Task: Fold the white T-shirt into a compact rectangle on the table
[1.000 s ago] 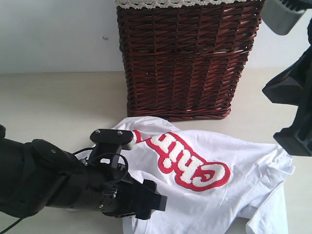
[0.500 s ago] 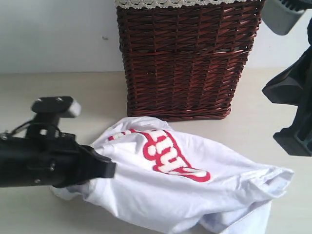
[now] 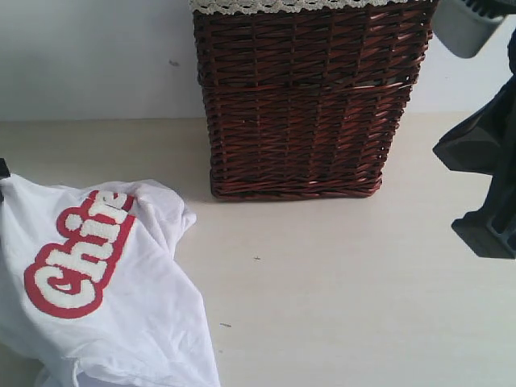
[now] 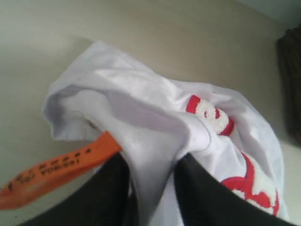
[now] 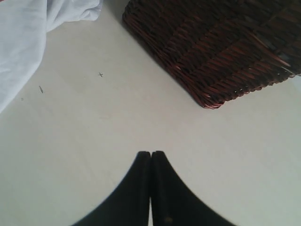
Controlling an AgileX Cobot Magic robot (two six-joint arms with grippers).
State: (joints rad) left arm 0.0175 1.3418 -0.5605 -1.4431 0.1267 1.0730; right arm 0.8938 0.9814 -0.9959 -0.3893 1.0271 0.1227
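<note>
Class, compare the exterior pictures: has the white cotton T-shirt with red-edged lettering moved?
Yes: the white cotton T-shirt has slid left, away from the dark wicker basket.

The white T-shirt is soft, matt, cotton-like cloth, creased; its lettering is raised, fuzzy white pile edged in flat red; the neck tag is orange woven ribbon with a slight sheen; the wicker basket is dark red-brown, rough-woven and glossy, under cream lace trim; the worktop is pale, smooth, matt, faintly wood-grained; the left gripper and right gripper look matt black.
</note>
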